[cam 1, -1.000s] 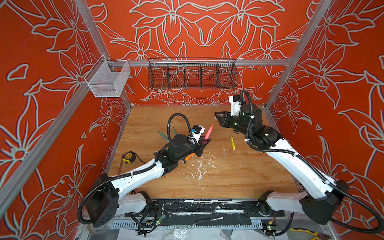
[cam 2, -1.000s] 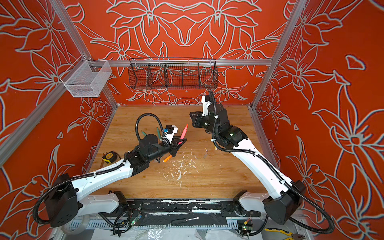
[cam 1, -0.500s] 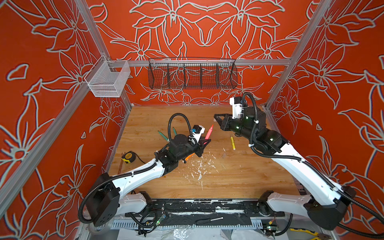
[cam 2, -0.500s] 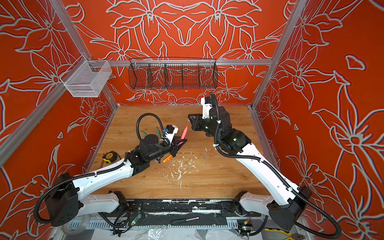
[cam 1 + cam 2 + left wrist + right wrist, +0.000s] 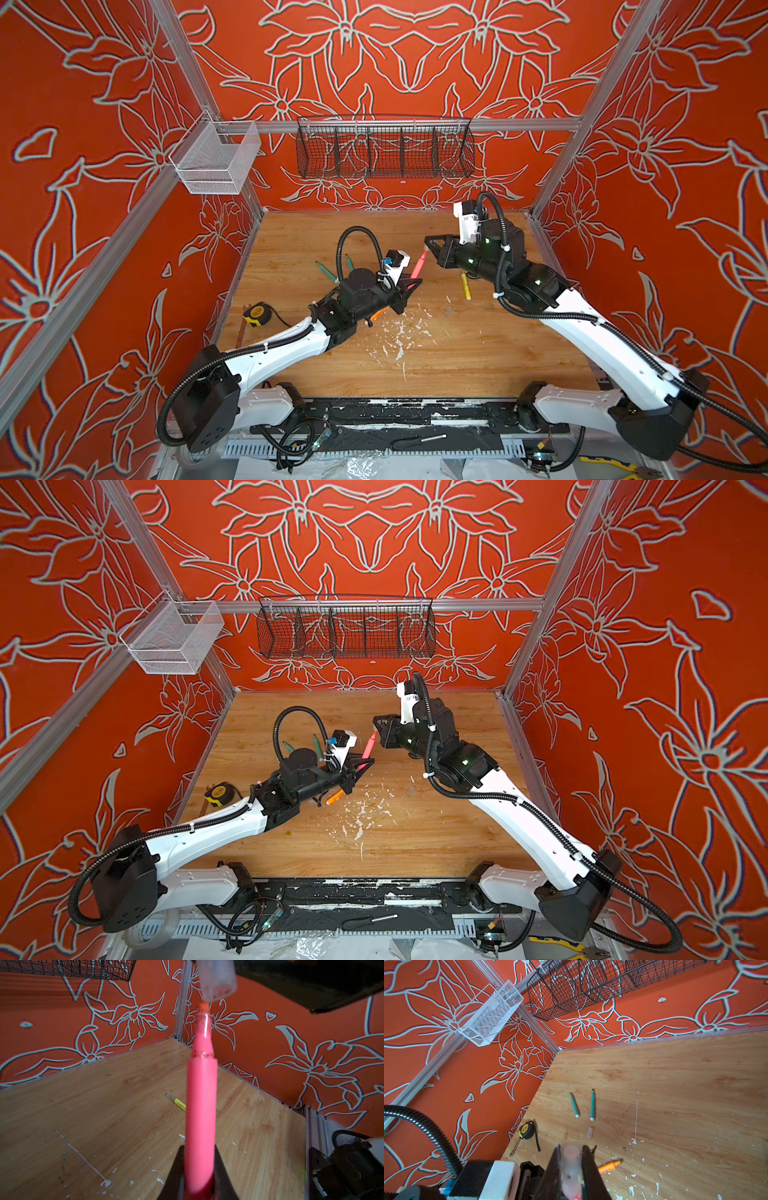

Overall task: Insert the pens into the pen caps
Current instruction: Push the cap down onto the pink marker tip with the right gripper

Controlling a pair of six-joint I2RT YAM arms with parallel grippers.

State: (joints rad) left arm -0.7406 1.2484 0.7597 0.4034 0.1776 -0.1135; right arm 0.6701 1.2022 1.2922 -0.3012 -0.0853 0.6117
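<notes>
My left gripper point(image 5: 412, 286) point(image 5: 362, 766) point(image 5: 199, 1152) is shut on the butt end of the pink pen point(image 5: 417, 268) point(image 5: 367, 746) point(image 5: 201, 1105), which points up and away. My right gripper point(image 5: 429, 245) point(image 5: 376, 726) point(image 5: 571, 1150) is shut on a clear pen cap point(image 5: 217, 978) point(image 5: 571, 1165). The cap's open mouth hangs just beyond the pen's tip, slightly off its line. Two teal pens point(image 5: 574, 1105) point(image 5: 592, 1105), a yellow pen point(image 5: 465, 286) point(image 5: 179, 1104) and an orange pen point(image 5: 609, 1165) point(image 5: 334, 798) lie on the wood. A loose cap point(image 5: 589, 1133) lies near the teal pens.
A tape measure point(image 5: 257, 312) point(image 5: 526, 1131) and a small wrench point(image 5: 515, 1148) lie by the left wall. A black wire basket point(image 5: 384, 149) and a white mesh basket point(image 5: 216, 160) hang on the walls. White paint flecks point(image 5: 399, 336) mark the middle. A screwdriver point(image 5: 419, 439) rests on the front rail.
My right gripper has come down and closer to the pink pen's tip with the cap in it. The left arm has stayed almost still.
</notes>
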